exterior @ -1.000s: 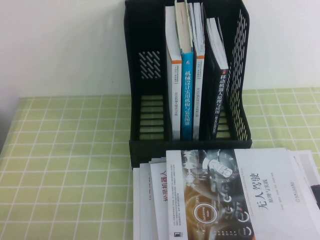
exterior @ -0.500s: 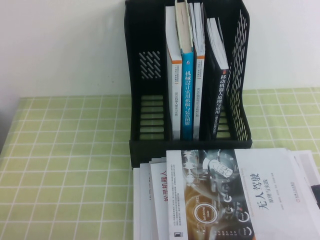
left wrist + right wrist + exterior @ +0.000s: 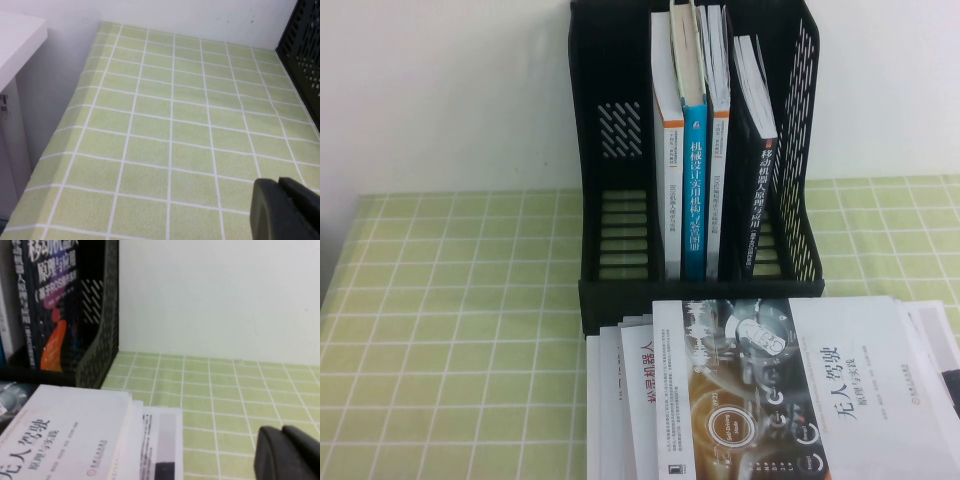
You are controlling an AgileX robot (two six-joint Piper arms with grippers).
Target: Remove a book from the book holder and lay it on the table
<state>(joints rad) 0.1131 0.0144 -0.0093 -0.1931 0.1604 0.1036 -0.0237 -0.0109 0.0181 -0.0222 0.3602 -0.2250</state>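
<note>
High view: book (image 3: 790, 395) flat at lower centre-right atop white booklets (image 3: 620, 400), just before holder (image 3: 620, 150); holder upper centre on table (image 3: 450, 300), spines upright inside; my right claw (image 3: 287, 452) closed, empty, over cloth beside book; my left claw (image 3: 285, 210) over bare cloth, fingers – cannot tell.

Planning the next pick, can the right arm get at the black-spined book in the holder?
Probably yes: the black-spined book stands alone in the book holder's right compartment, open at front. The right gripper waits shut beside the laid book.
</note>
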